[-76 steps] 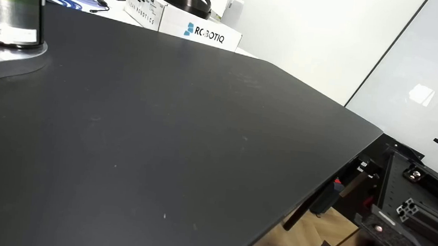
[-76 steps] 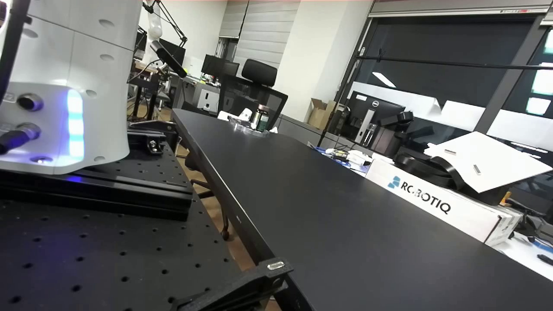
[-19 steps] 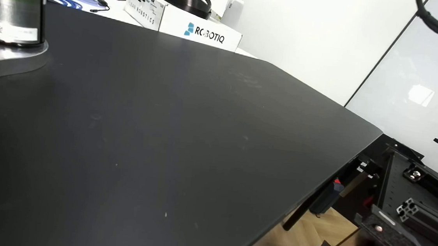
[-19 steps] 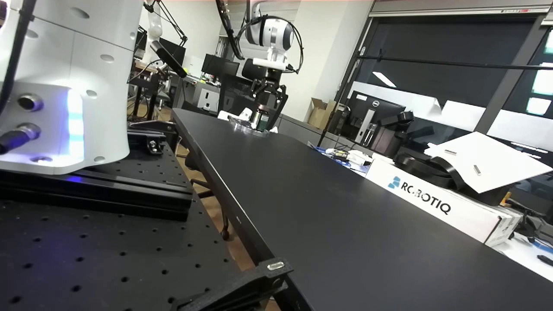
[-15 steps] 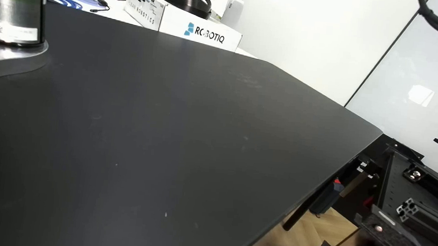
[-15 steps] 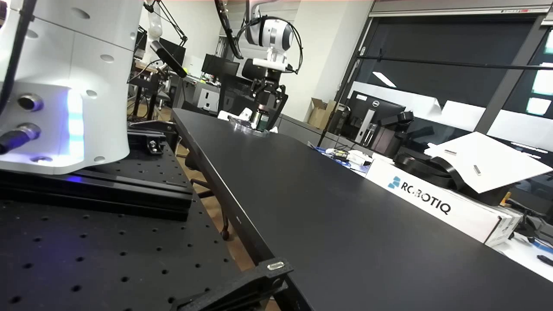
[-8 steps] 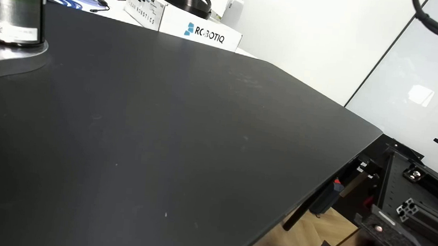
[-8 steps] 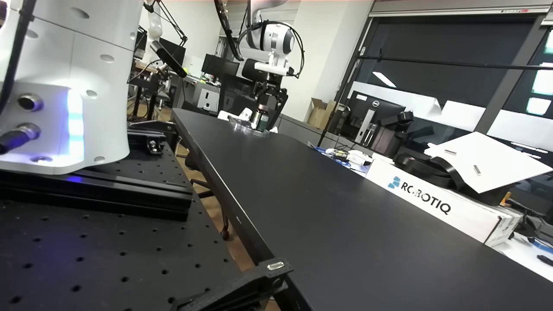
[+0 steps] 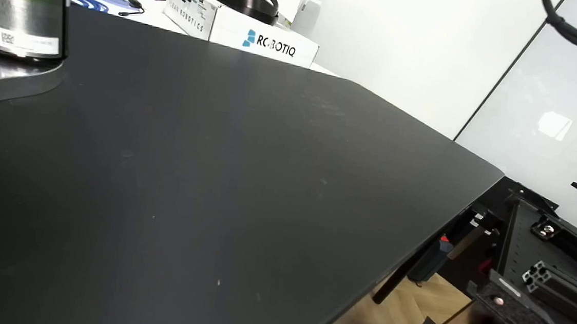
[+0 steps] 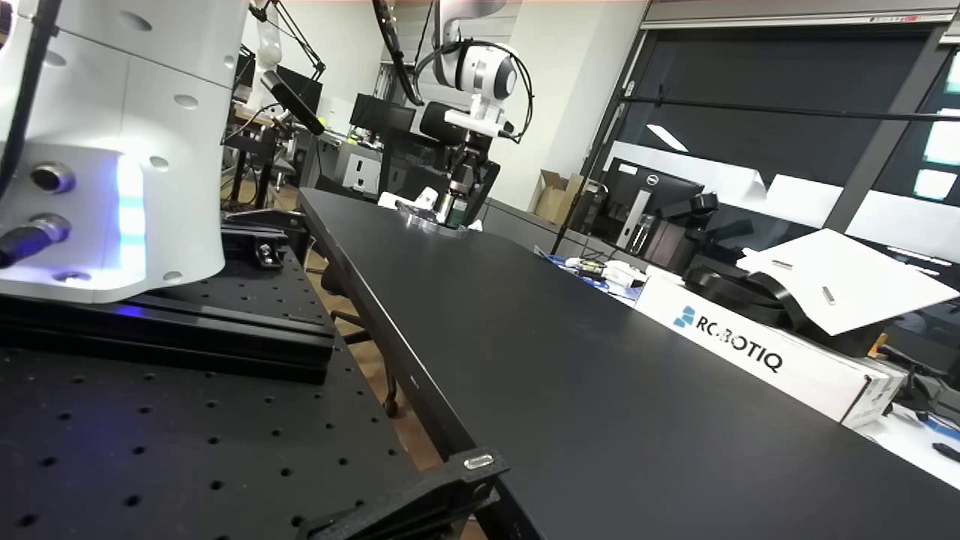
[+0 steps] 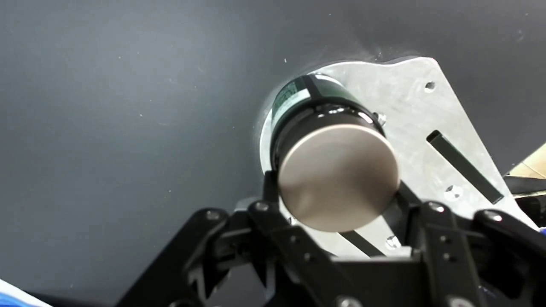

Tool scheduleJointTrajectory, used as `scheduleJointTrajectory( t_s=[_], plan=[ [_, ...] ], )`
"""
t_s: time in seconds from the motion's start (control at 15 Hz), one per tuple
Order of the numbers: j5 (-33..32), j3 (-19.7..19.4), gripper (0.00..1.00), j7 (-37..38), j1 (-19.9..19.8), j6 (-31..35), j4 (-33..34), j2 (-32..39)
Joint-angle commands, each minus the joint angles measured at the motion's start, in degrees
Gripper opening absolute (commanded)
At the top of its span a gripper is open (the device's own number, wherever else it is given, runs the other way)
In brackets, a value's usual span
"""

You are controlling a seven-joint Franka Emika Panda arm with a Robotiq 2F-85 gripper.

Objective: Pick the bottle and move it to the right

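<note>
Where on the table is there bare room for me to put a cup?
In both exterior views, the table is bare from the plate along the box, across to its side facing the rack. It is crowded at the plate, where the tool holds the bottle.

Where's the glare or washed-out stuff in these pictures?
Wrist view: small glints on the bottle, a pale sheen on the tabletop. In an exterior view: washed-out print on the white sticker, and a bright patch, likely a reflection, on the glossy panel. In an exterior view: the light strip on the robot base glows overexposed.
</note>
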Motion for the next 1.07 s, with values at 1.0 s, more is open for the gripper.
scheduleJointTrajectory(
  t_s=[1.0],
  plan=[
    [-3.91,-10.00,0.34,12.87,-8.41,7.49,-37.32,-31.40]
  ],
)
